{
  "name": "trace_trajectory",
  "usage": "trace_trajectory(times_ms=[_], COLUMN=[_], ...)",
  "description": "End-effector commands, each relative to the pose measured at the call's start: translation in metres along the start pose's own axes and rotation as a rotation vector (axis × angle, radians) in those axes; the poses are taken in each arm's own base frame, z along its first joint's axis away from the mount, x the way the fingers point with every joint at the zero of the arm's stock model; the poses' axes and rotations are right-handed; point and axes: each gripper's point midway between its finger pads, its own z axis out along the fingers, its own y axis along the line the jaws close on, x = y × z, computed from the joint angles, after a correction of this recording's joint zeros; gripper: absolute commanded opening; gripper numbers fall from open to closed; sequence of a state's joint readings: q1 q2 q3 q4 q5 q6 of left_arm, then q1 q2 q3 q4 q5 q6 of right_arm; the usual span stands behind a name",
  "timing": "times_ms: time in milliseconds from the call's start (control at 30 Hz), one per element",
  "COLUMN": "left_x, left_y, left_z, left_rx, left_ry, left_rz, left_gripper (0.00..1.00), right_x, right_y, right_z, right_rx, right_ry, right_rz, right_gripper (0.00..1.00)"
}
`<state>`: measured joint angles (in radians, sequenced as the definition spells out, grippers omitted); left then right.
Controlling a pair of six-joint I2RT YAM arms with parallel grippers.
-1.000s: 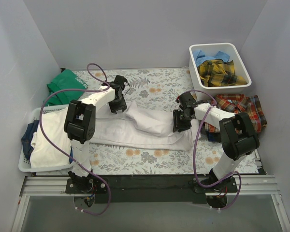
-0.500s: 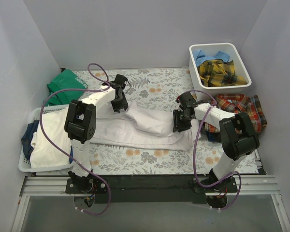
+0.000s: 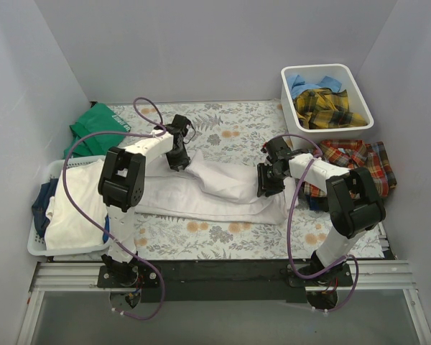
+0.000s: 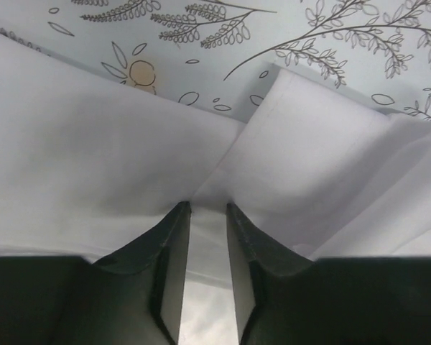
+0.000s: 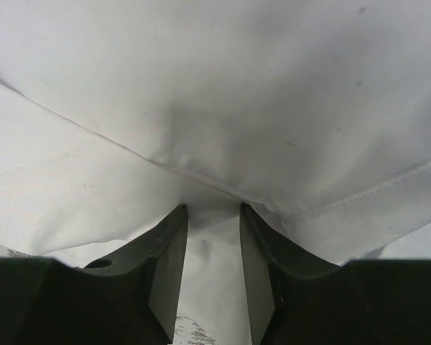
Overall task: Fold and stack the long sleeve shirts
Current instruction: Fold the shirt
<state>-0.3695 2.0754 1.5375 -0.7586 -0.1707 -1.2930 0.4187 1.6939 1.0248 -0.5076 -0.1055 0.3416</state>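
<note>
Two grippers at the white shirt [image 3: 215,190] lying across the floral worktop [image 3: 230,133]: the left end effector [image 4: 207,208] is closing over the cloth, and the right end effector [image 5: 212,210] is part open over it.

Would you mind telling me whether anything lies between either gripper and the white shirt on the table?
Nothing visible does. The left gripper and right gripper are both down on the white shirt, with its cloth beneath their jaws, and nothing else covers it there.

The top camera looks down from behind the arms. Each wrist camera peeks between its jaws, close to one white shirt [image 3: 223,188].
</note>
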Motion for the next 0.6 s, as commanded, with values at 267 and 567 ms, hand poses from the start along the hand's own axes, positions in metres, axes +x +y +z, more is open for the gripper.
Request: trace_trajectory(times_ms=[267, 567], left_x=[-0.001, -0.015], left_y=[0.010, 0.014], left_z=[-0.009, -0.033], left_rx=[-0.046, -0.063], left_ry=[-0.016, -0.068], left_rz=[0.012, 0.000], left_gripper=[0.01, 0.00], right_x=[0.001, 0.002], right_y=[-0.005, -0.005], right_z=[-0.003, -0.003], right_rx=[0.024, 0.026], right_ry=[0.018, 0.017], right_rz=[0.015, 0.018], right_gripper=[0.43, 0.43])
